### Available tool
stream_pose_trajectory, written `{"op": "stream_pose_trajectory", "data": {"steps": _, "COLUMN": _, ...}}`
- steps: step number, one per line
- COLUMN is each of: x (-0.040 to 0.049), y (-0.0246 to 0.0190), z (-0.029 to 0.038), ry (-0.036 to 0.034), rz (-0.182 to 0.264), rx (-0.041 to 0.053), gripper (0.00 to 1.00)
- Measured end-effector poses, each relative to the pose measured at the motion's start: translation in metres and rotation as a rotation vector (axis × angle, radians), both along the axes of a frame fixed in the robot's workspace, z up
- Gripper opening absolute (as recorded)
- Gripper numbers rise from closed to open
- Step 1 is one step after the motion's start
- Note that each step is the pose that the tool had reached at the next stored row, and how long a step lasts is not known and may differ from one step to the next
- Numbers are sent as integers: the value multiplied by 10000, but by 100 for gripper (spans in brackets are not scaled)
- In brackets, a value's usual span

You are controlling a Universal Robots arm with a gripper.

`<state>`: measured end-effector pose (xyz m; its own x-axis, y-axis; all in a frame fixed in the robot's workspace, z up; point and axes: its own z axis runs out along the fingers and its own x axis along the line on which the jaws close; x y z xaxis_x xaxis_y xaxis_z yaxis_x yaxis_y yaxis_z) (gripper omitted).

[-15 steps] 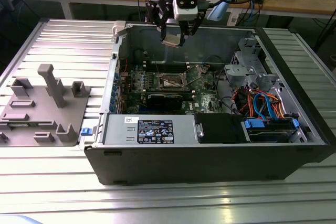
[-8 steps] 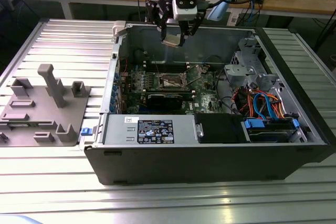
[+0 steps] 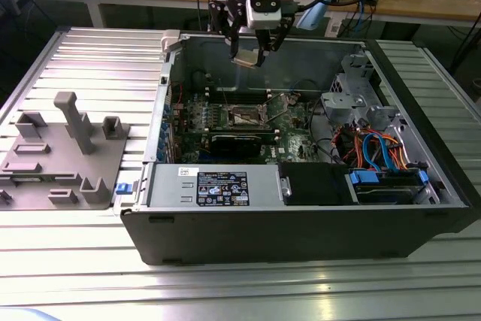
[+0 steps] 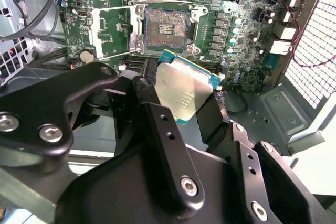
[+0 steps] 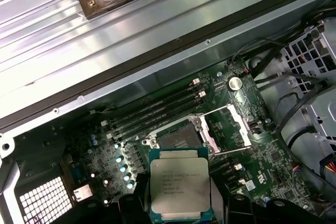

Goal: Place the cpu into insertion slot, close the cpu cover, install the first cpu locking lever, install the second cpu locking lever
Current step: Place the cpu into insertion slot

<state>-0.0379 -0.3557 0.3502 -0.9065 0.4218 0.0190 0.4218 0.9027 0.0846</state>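
Fingertips [image 4: 211, 113] mostly hidden behind cpu [image 4: 184, 90] [image 5: 180, 186] in first wrist view, yet you can see gripper [image 3: 248, 52] clamped on its two opposite edges. Cpu hangs tilted, well above insertion slot [image 4: 167, 27]. Slot's contact field lies exposed inside open computer case [image 3: 301, 231]. Cpu cover [image 5: 241, 125] stands open beside slot.

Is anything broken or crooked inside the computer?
Nothing stands out. The hand holds the cpu in the air by its edges. The insertion slot is empty, and its cpu cover is swung open beside it. Nothing there looks bent or loose.
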Motion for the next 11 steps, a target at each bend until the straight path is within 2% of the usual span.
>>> {"op": "stream_pose_trajectory", "data": {"steps": 11, "x": 0, "y": 0, "z": -2, "ry": 0, "rz": -218, "rx": 0, "gripper": 55}}
